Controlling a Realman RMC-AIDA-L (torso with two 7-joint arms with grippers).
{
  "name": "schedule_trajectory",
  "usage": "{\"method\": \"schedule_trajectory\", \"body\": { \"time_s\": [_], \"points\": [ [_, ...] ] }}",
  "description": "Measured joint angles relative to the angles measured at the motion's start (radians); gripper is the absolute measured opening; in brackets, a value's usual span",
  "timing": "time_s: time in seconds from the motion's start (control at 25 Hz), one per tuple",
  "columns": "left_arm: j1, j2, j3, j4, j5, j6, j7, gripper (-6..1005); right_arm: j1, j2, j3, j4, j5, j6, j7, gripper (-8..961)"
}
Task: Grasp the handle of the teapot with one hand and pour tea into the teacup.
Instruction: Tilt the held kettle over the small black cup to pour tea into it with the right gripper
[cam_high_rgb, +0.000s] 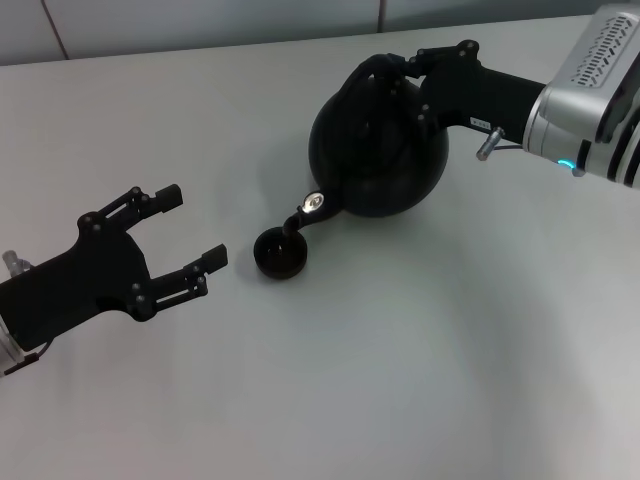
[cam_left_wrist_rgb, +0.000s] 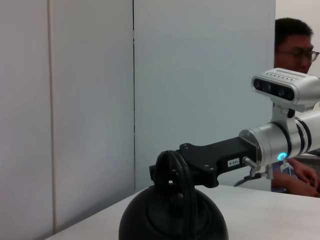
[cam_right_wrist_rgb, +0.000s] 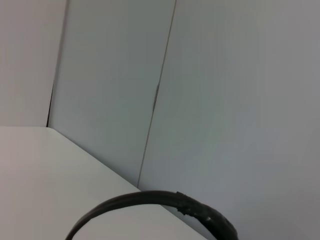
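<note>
The round matte-black teapot (cam_high_rgb: 380, 150) is tilted toward the small black teacup (cam_high_rgb: 280, 255), with its spout (cam_high_rgb: 310, 210) and silver spot right over the cup's rim. My right gripper (cam_high_rgb: 405, 70) reaches in from the right and is shut on the top of the arched black handle (cam_high_rgb: 365, 75). The left wrist view shows the teapot (cam_left_wrist_rgb: 172, 220), the handle (cam_left_wrist_rgb: 170, 165) and my right gripper (cam_left_wrist_rgb: 167, 172) clamped on it. The handle also arcs across the right wrist view (cam_right_wrist_rgb: 165, 200). My left gripper (cam_high_rgb: 197, 227) is open and empty, left of the cup, apart from it.
Everything stands on a white table (cam_high_rgb: 450, 350). Grey wall panels run behind its far edge. A seated person (cam_left_wrist_rgb: 295, 50) shows behind my right arm in the left wrist view.
</note>
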Motion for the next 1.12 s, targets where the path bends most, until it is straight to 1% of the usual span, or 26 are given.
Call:
{"method": "schedule_trajectory", "body": {
  "time_s": [0.24,0.28,0.44,0.92,1.12],
  "points": [
    [0.004,-0.002,0.001,0.000,-0.002,0.000,0.000,857,-0.009,0.000,-0.021,-0.030,-0.001,-0.001,0.001,122],
    [0.005,-0.002,0.001,0.000,-0.002,-0.003,0.000,857,-0.018,0.000,-0.044,-0.054,0.001,-0.001,0.001,122],
    [0.005,-0.002,0.000,-0.001,-0.003,-0.004,0.000,857,-0.024,0.001,-0.065,-0.077,0.002,-0.001,0.007,122],
    [0.003,-0.001,-0.003,-0.014,-0.006,-0.014,0.009,859,-0.023,0.002,-0.072,-0.113,0.002,0.006,0.012,122],
    [-0.001,-0.001,-0.003,-0.014,-0.006,-0.021,0.009,858,-0.023,0.002,-0.116,-0.133,0.003,0.017,0.012,122]
  ]
}}
